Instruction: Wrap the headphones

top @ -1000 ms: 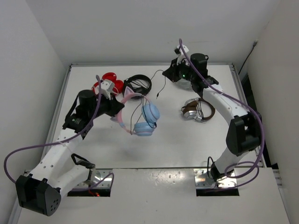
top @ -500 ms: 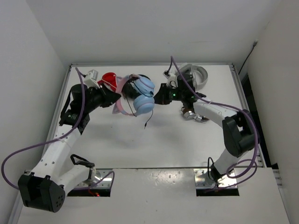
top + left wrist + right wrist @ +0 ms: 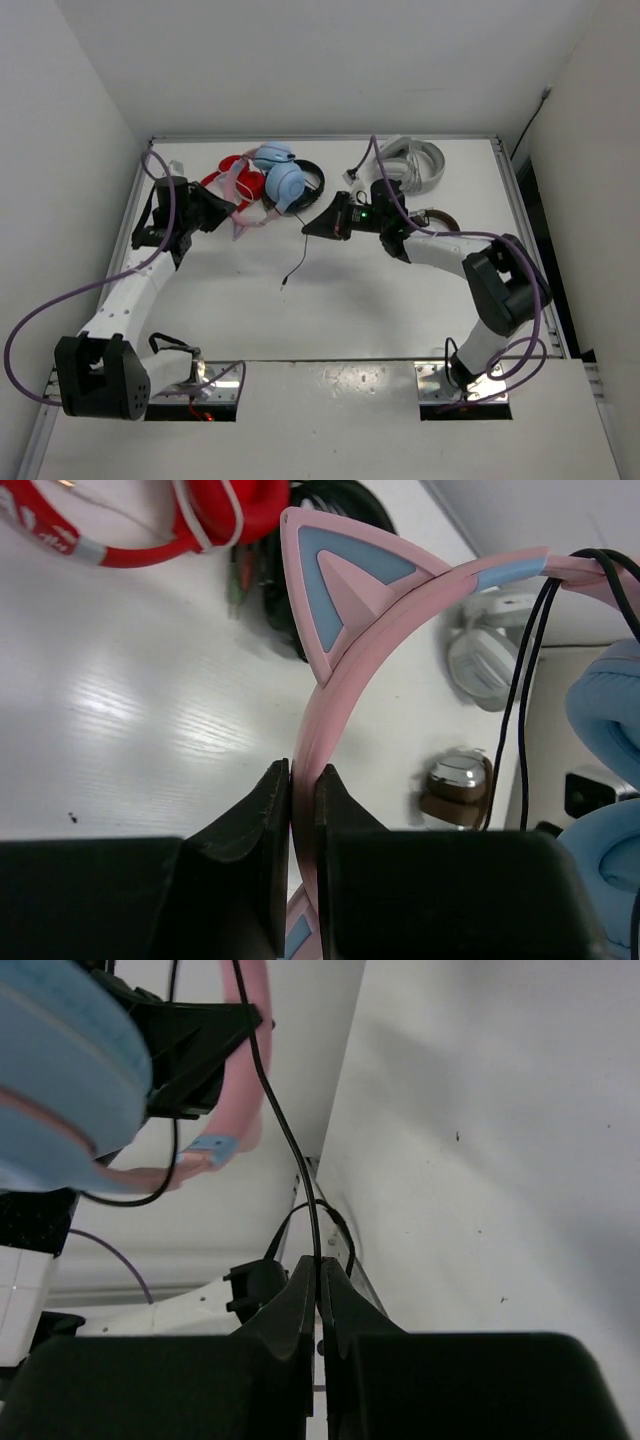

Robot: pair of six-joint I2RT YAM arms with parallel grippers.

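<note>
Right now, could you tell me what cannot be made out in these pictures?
Top view: the free end of the cable is too small to show its plug in detail.
Top view: the black pair is partly hidden behind the headphones.
Left wrist view: the right edge cuts off the ear cups.
Right wrist view: the top edge cuts off where the cable runs.
</note>
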